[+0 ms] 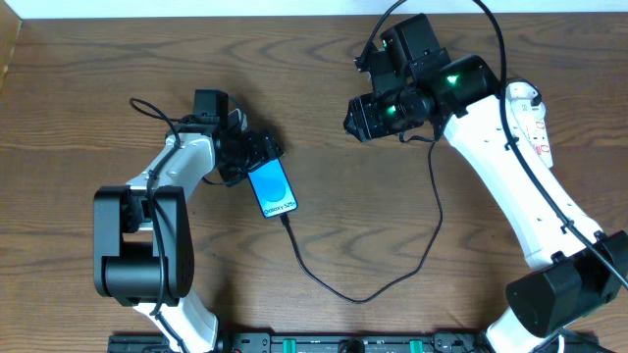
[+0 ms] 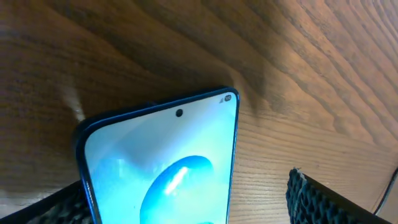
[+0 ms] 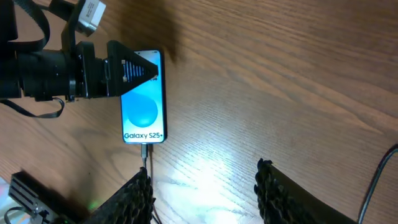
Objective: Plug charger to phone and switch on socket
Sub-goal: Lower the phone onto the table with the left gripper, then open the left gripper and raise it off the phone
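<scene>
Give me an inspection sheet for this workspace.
Surface: wooden table.
Job's things: phone flat, screen lit; charger tip at phone's bottom edge, seemingly plugged; socket partly under right arm, switch unclear.
Clutter: nothing seen.
Grippers: left gripper open, straddling phone's top; right gripper open, empty.
Cables: charger loops across table up toward right arm.
Surroundings: dark rail at near edge.

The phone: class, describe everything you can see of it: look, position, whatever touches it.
The phone lies flat, screen up, on the wooden table. Its blue screen reads Galaxy S25+ at the lower end, with a punch-hole camera at the top and a dark rim. The black charger cable is plugged into its lower end. The open fingers of the left gripper straddle its top end; contact is unclear.
</scene>
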